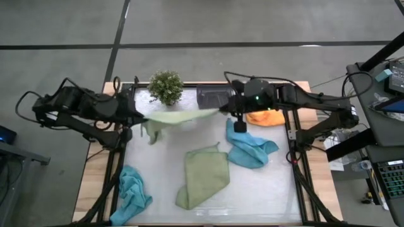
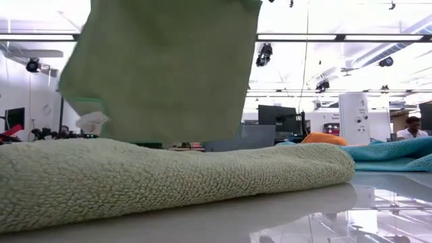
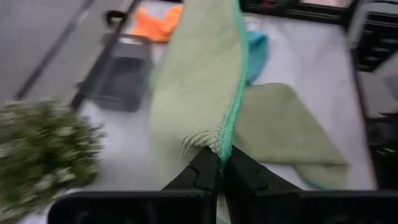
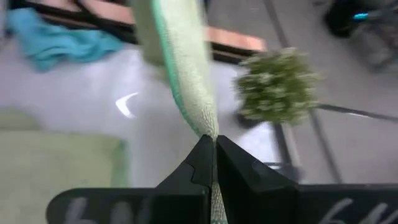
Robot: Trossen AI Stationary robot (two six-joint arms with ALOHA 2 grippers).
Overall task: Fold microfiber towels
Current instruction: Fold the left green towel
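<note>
A light green towel (image 1: 180, 116) is stretched in the air between my two grippers over the far part of the table. In the low view it hangs as a sheet (image 2: 162, 67). My left gripper (image 1: 142, 118) is shut on its left end, and my right gripper (image 1: 221, 111) is shut on its right end. A second light green towel (image 1: 203, 176) lies folded flat on the table nearer the front. One teal towel (image 1: 249, 148) lies crumpled at the right and another teal towel (image 1: 129, 195) at the front left. An orange towel (image 1: 265, 118) lies at the far right. My left gripper pinches the towel's hemmed edge (image 3: 219, 142) between its two shut fingers at the left end, slanting down from the table's left. The cloth runs from there toward the other gripper, and part of it (image 1: 153, 131) hangs below. My right gripper pinches the towel's edge (image 4: 210, 130) between its two shut fingers at the right end, slanting down from the table's right. The upper edge runs nearly straight to the left gripper, and the rest of the towel hangs below, raised above the table.
A small potted plant (image 1: 166, 87) and a grey bin (image 1: 211, 98) stand at the far edge, right behind the held towel. Bare white table (image 1: 158, 164) lies between the folded towel and the left teal one.
</note>
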